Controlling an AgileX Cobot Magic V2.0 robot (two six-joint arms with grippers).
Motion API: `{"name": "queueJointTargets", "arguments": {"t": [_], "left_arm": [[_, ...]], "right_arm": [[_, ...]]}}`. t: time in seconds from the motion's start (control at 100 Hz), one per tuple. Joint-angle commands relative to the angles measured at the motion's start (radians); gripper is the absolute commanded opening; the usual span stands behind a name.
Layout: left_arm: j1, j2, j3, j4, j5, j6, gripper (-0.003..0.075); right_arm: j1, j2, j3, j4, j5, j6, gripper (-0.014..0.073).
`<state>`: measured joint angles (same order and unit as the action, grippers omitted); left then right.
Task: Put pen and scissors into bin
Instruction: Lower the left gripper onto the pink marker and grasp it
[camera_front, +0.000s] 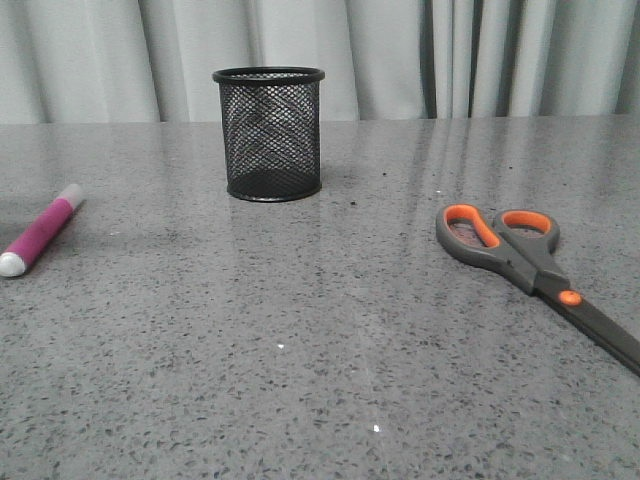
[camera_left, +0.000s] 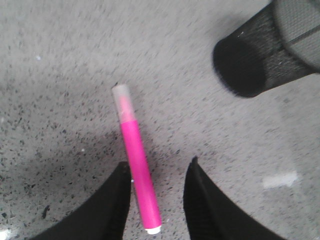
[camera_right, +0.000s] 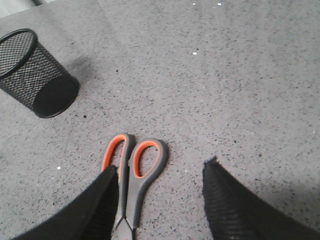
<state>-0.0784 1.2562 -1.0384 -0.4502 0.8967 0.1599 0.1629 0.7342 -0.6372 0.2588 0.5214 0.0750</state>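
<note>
The magenta pen (camera_front: 40, 232) lies flat at the table's left edge, white end toward the front. In the left wrist view the pen (camera_left: 136, 165) lies between the open fingers of my left gripper (camera_left: 159, 167), closer to one finger, with gaps on both sides. The scissors (camera_front: 530, 262) lie flat at the right, handles toward the back. In the right wrist view the scissors (camera_right: 135, 172) lie beside one finger of my open right gripper (camera_right: 161, 167). The black mesh bin (camera_front: 270, 132) stands upright at the back centre, and looks empty through the mesh. Neither gripper shows in the front view.
The grey speckled table (camera_front: 320, 350) reaches back to pale curtains (camera_front: 400, 55). The bin also shows in the left wrist view (camera_left: 260, 57) and in the right wrist view (camera_right: 35, 75), apart from both grippers.
</note>
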Motion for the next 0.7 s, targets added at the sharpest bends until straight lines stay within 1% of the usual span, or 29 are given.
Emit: {"name": "queueJointTargets", "arguments": {"t": [0.0,0.08,0.25,0.47,0.69], "left_arm": [[-0.043,0.071,-0.104,0.043,0.064,-0.068,0.0225],[-0.093,0.129,-0.156,0.077,0.086,-0.076,0.0225],[-0.184,0.225,-0.213,0.192,0.088,-0.174,0.0225],[-0.195,0.3,-0.222,0.323,0.123,-0.275,0.0225],[-0.204,0.356,-0.224,0.311,0.134,-0.277,0.0225]], "right_arm": [[0.007,0.003,-0.039,-0.003,-0.062,-0.012,0.0348],[0.007,0.003,-0.039,-0.003,-0.063,-0.012,0.0348],[0.007,0.003,-0.039,0.004,-0.061,-0.012,0.0348],[0.007,0.003,-0.039,0.008,-0.039,-0.012,0.0348],[0.007,0.003,-0.039,0.008,-0.049,-0.012,0.0348]]}}
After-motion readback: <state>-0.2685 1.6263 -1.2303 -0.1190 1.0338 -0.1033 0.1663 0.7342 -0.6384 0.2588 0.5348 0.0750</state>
